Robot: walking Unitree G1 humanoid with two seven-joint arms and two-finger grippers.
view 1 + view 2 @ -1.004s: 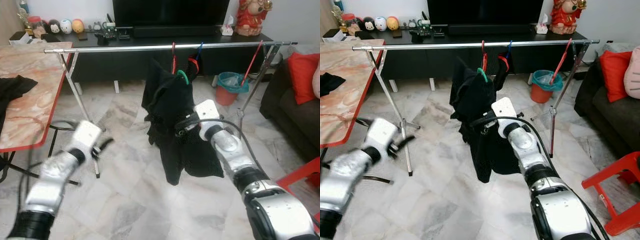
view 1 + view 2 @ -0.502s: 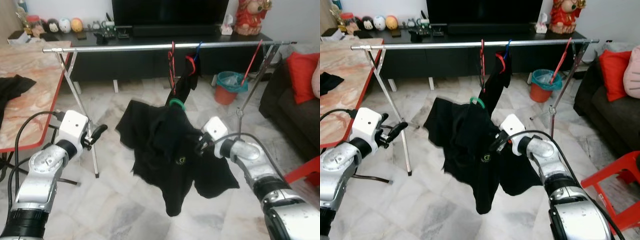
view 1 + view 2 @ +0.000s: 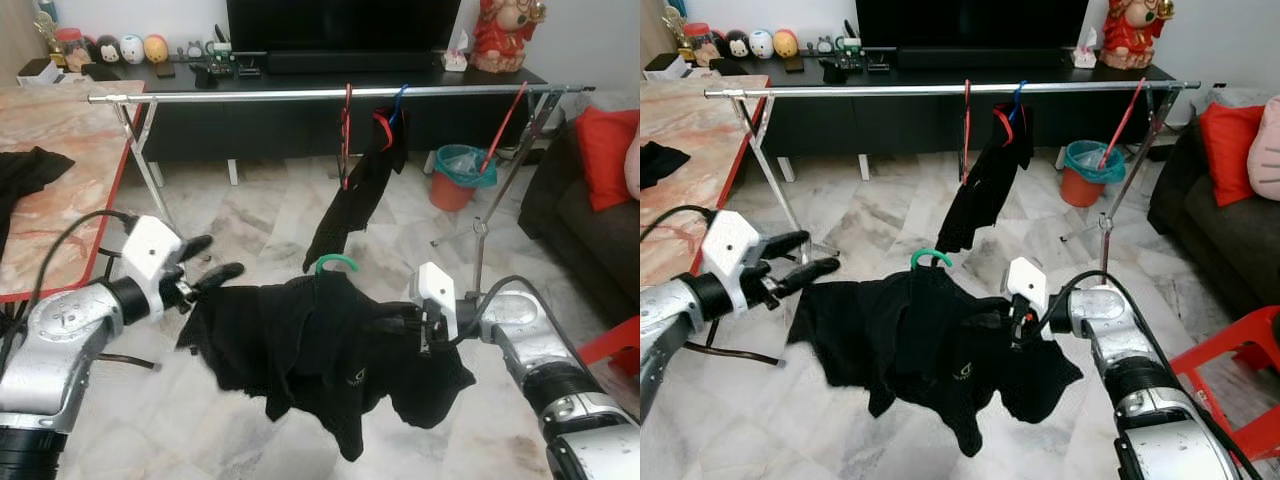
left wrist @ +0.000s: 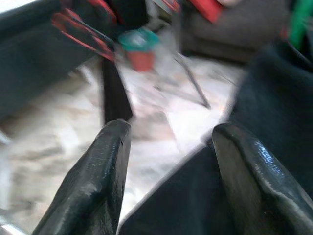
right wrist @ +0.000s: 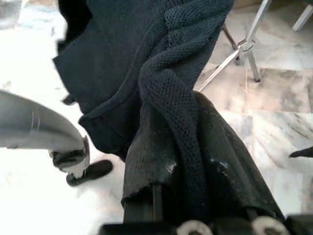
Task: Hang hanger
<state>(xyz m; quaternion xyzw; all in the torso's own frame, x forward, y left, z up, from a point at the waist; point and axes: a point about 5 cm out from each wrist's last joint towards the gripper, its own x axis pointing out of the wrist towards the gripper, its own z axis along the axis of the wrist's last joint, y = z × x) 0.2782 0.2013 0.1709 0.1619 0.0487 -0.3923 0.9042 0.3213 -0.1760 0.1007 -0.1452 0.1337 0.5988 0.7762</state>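
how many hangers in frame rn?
4 visible: green hanger in the black shirt held by the right gripper; on the rail, a red, a blue, and a slanted red. Fabric may hide more.

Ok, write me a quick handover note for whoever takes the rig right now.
Right gripper: jaws shut on the black shirt, which sits on the green hanger.
Left gripper: jaws open at the shirt's far edge, not gripping.
Rail: carries a red hanger and another dark garment.
Done: shirt on its hanger, held low in front of the rail.
Left: lift it and hook the green hanger over the rail.
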